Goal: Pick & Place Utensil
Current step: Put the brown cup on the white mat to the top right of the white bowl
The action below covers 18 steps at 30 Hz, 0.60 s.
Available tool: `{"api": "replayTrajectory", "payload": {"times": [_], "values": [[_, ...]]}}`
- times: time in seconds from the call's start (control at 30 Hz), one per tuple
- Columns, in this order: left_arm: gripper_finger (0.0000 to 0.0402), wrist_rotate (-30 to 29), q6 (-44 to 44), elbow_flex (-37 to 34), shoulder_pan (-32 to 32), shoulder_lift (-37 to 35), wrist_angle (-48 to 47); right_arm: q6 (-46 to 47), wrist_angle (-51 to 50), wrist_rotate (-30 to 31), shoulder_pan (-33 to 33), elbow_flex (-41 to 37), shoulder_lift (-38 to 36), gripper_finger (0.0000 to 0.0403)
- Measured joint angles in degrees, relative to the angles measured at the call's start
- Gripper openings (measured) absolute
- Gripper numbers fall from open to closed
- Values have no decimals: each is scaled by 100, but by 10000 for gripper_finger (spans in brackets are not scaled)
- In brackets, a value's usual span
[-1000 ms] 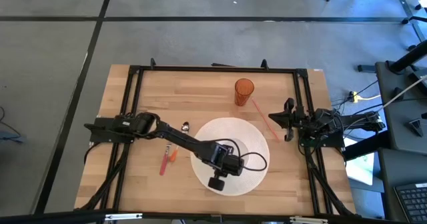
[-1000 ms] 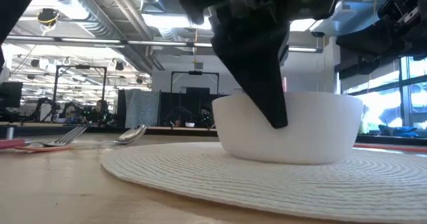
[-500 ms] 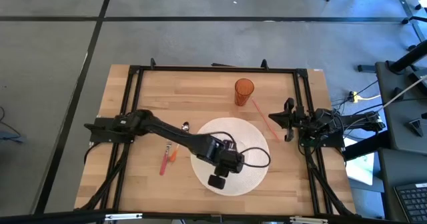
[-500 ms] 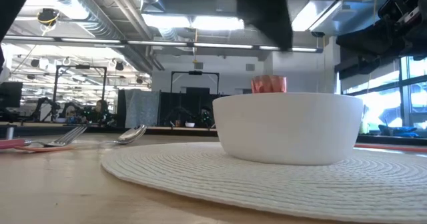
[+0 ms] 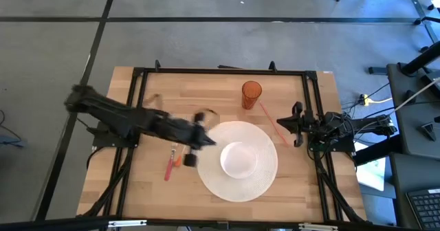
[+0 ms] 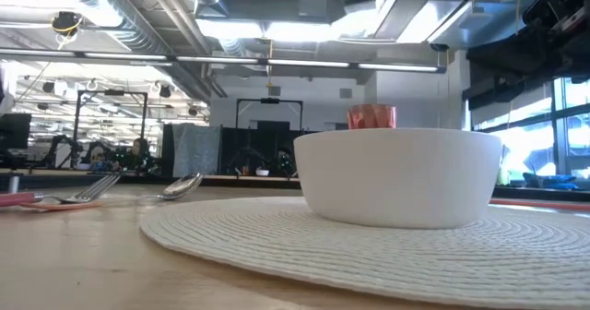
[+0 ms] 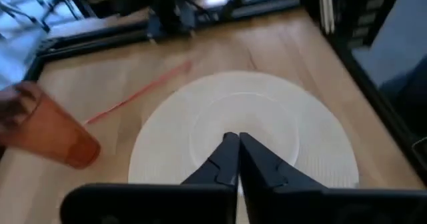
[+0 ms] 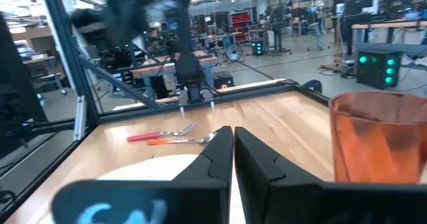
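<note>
Utensils (image 5: pixel 172 163) lie on the surface left of the mat (image 5: pixel 261 183), bowl (image 5: pixel 238 159) at its centre; left gripper (image 5: pixel 191 159) hangs near them, fingers closed, empty. Risk: a closed descent shoves the fork aside. Half a second ago it was over the mat. Right gripper (image 5: pixel 297 125) parked, closed

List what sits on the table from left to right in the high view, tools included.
Red-handled utensil → left tool → white bowl on the round placemat → orange cup → red straw → right tool.
</note>
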Motion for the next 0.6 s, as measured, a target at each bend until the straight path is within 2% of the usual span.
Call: {"api": "replayTrajectory", "payload": {"times": [0.17, 0.27, 0.47, 0.6], "values": [[2, -36, -551, -2969, 307, -1937, 2726, 10, -27, -123, 2, 0, 0, 16], [1, -103, -679, -4127, 580, -2801, 3734, 10, -33, -123, 1, 0, 0, 16], [1, -110, -339, -5136, 678, -4119, 4051, -12, -33, -123, 2, 0, 0, 16], [2, -606, -157, -5748, 587, -4418, 4590, -162, -31, -119, 2, 0, 0, 16]]}}
